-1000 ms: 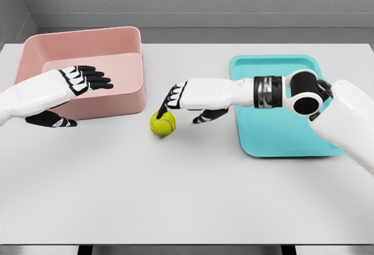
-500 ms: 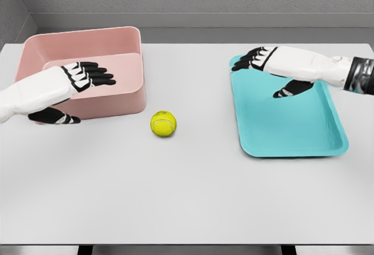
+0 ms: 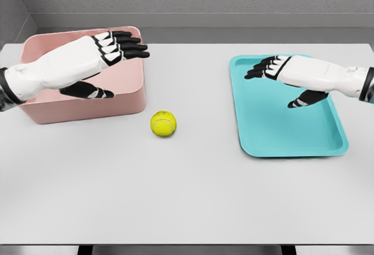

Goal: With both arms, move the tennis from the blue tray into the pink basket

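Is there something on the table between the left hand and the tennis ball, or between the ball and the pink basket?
No object lies between them. The tennis ball sits alone on the table, just right of the pink basket. Only the basket's own near wall must be cleared. The left hand hovers open over the basket, above and left of the ball.

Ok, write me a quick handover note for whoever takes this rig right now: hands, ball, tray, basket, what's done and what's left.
Left robot hand: open, holding nothing, over the pink basket.
Right robot hand: open, holding nothing, over the blue tray.
Tennis ball: on the table between basket and tray, touching neither hand.
Done: ball is out of the tray.
Left: the left hand probably has to come down to the ball, grasp it, lift it and release it inside the basket.
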Robot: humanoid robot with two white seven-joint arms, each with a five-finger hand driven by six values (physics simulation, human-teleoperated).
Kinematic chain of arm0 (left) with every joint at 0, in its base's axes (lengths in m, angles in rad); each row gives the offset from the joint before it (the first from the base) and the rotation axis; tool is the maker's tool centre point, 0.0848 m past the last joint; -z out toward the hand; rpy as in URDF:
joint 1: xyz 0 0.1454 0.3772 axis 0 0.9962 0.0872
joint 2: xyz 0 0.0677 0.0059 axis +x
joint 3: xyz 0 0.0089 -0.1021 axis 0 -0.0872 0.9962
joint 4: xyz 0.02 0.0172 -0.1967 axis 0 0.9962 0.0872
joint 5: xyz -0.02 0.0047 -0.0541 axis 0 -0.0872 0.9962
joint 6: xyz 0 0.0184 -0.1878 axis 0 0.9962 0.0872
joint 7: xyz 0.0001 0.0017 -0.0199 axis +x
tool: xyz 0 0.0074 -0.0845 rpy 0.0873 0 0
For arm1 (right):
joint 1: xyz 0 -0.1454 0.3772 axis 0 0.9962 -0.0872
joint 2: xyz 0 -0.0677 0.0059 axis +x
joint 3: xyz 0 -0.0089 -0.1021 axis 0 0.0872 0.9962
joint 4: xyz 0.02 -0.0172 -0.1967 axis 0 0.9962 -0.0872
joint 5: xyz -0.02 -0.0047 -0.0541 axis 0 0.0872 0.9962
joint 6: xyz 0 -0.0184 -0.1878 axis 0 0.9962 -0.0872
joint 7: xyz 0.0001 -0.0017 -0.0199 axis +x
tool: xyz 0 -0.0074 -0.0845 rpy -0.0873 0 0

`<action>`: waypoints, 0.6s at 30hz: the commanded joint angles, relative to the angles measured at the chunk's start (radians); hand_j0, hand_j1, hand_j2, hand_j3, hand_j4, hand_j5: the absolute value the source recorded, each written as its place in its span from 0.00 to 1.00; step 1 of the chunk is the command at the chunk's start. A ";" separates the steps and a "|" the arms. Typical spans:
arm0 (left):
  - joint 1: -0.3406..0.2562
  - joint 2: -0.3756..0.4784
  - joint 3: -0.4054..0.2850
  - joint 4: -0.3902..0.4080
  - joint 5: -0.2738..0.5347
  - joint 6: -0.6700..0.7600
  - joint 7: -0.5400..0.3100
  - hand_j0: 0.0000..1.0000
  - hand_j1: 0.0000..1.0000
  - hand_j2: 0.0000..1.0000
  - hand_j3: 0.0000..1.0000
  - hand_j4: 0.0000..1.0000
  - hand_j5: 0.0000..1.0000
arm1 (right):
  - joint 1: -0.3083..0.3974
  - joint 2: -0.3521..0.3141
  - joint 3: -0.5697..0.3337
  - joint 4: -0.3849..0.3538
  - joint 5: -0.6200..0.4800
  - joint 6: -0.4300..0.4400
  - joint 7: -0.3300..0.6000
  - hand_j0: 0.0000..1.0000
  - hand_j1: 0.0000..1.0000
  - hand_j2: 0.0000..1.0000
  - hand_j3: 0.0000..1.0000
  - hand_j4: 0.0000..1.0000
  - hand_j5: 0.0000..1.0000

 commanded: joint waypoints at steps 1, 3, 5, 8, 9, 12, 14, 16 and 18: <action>-0.003 -0.023 -0.057 0.002 0.003 0.001 -0.003 1.00 1.00 1.00 1.00 1.00 1.00 | 0.000 -0.002 -0.011 -0.005 -0.006 0.003 0.007 1.00 1.00 1.00 1.00 1.00 1.00; -0.051 -0.034 -0.127 0.004 0.005 0.001 -0.003 1.00 1.00 1.00 1.00 1.00 1.00 | -0.002 -0.004 -0.011 -0.005 -0.008 0.003 0.005 1.00 1.00 1.00 1.00 1.00 1.00; -0.061 -0.056 -0.152 0.007 0.003 0.001 -0.003 1.00 1.00 1.00 1.00 1.00 1.00 | -0.002 -0.004 -0.011 -0.005 -0.008 0.003 0.005 1.00 1.00 1.00 1.00 1.00 1.00; -0.063 -0.077 -0.160 0.007 0.003 0.001 -0.007 1.00 1.00 1.00 1.00 1.00 1.00 | -0.005 -0.011 -0.013 -0.008 -0.008 0.003 0.005 1.00 1.00 1.00 1.00 1.00 1.00; -0.063 -0.089 -0.166 0.007 0.003 0.001 -0.021 1.00 1.00 1.00 1.00 1.00 1.00 | -0.002 -0.017 -0.014 -0.007 -0.008 0.003 0.005 1.00 1.00 1.00 1.00 1.00 1.00; -0.097 -0.105 -0.215 0.007 0.003 0.001 -0.022 1.00 1.00 1.00 1.00 1.00 1.00 | 0.002 -0.025 -0.043 -0.010 -0.008 0.003 0.001 1.00 1.00 1.00 1.00 1.00 1.00; -0.097 -0.121 -0.219 0.010 0.002 0.001 -0.030 1.00 1.00 1.00 1.00 1.00 1.00 | 0.006 -0.025 -0.043 -0.010 -0.008 0.003 0.001 1.00 1.00 1.00 1.00 1.00 1.00; -0.098 -0.135 -0.233 0.019 0.002 0.001 -0.036 1.00 1.00 1.00 1.00 1.00 1.00 | 0.009 -0.025 -0.043 -0.010 -0.008 0.003 0.001 1.00 1.00 1.00 1.00 1.00 1.00; -0.098 -0.137 -0.238 0.025 0.002 0.001 -0.036 1.00 1.00 1.00 1.00 1.00 1.00 | 0.009 -0.023 -0.043 -0.010 -0.008 0.003 0.001 1.00 1.00 1.00 1.00 1.00 1.00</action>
